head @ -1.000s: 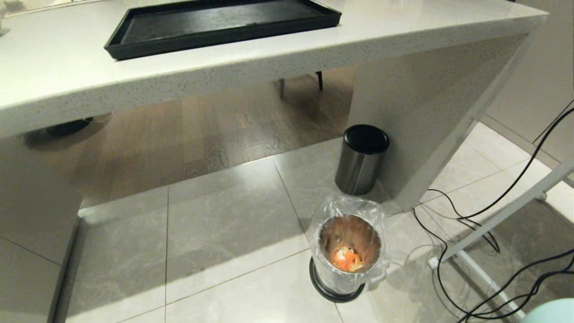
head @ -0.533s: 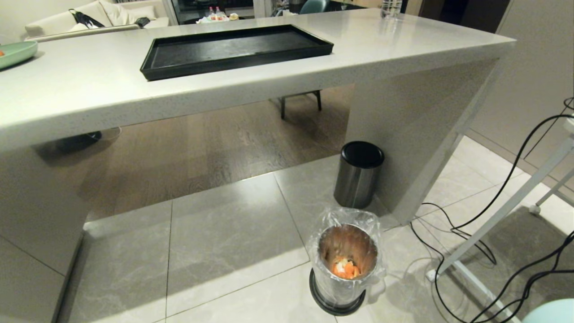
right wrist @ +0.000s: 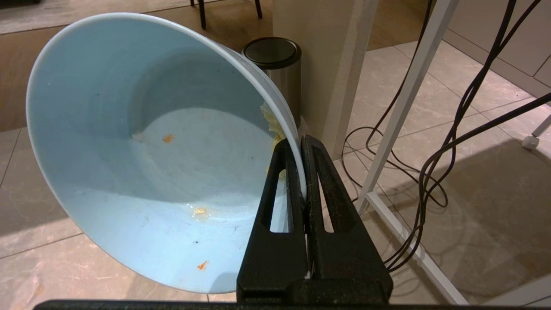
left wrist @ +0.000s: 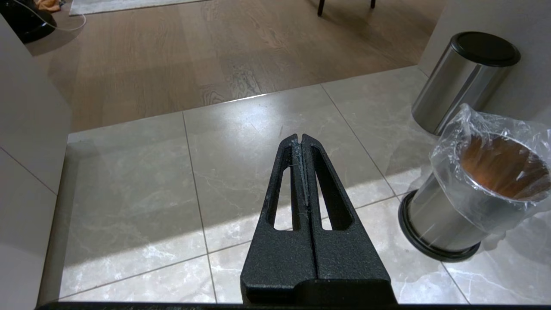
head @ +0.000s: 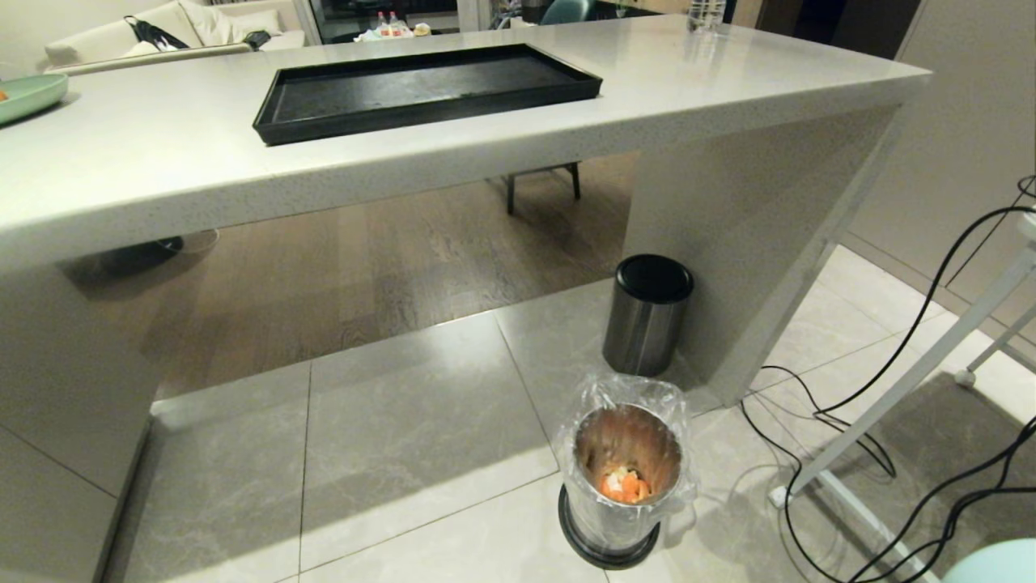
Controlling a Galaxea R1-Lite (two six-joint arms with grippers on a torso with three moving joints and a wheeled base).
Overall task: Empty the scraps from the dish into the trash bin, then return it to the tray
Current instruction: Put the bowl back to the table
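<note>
The right gripper (right wrist: pixel 301 142) has its fingers pinched on the rim of the pale blue bowl (right wrist: pixel 146 150), which hangs tilted over the tiled floor (head: pixel 405 453) with its open side toward the wrist camera; inside it only a few small orange and yellowish crumbs cling to the glaze. A corner of the bowl also shows at the bottom right edge of the head view. The carrot scraps (head: pixel 625 484) lie at the bottom of the small bin (head: pixel 627 478) lined with a clear plastic bag, standing on the floor near the counter's (head: pixel 162 170) side panel. Just behind it stands a steel cylinder with a black lid (head: pixel 647 324). The black tray (head: pixel 429 93) rests on the counter with nothing in it. The left gripper (left wrist: pixel 301 138) hangs above the floor beside the bin, its fingers pressed together with nothing between them.
</note>
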